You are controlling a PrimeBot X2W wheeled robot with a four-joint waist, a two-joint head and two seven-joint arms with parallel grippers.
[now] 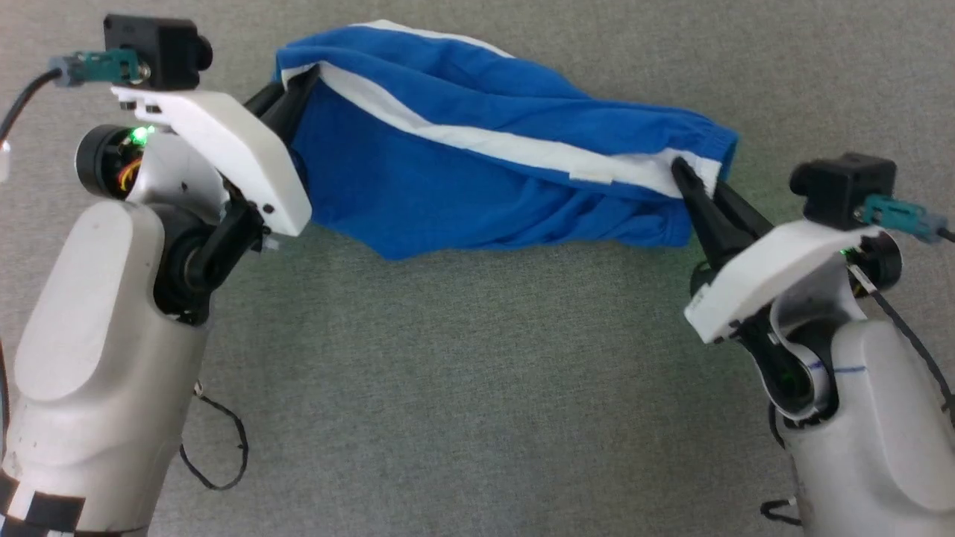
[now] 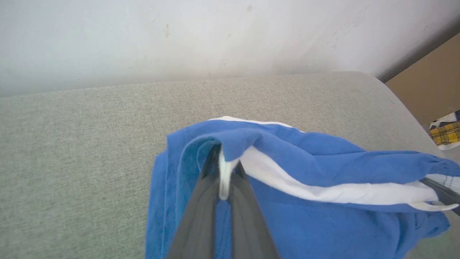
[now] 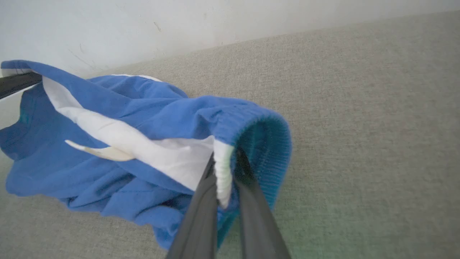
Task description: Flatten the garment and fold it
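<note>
**Grippers nipped on cloth: left gripper (image 1: 304, 78) and right gripper (image 1: 683, 170) each hold one end of the shorts (image 1: 418, 186)**

Your left gripper, at the upper left of the head view, has its fingers pressed together on the white edge at the leg end. Your right gripper, right of centre, pinches the white end at the waistband (image 1: 709, 138). Both wrist views show it: a fold of white cloth stands between each pair of dark fingers.

The grey surface (image 1: 477, 373) lies under everything. The shorts hang across the upper middle of the head view, strung from one gripper to the other. The blue body sags below that line in loose folds. In the right wrist view the lowest folds look to rest on the surface, though you cannot be sure from here.

The stripe (image 1: 477, 142) runs the whole span, upper left to lower right, fairly straight. The tag (image 1: 591, 177) sticks out from its lower edge, near the right gripper.

Expect light, limp cloth with no stiffness of its own. It should follow your two pinch points and slump everywhere else. Thin knit like this may creep out of narrow fingers if you draw the ends apart hard, so tension it gently.

The ribbed waistband is thicker and likely gives the surer bite; the leg hem is the weaker hold. Take hold at edges and corners, on the seam or the stripe ends. A mid-panel grab would probably catch only one layer and bunch it.
</note>
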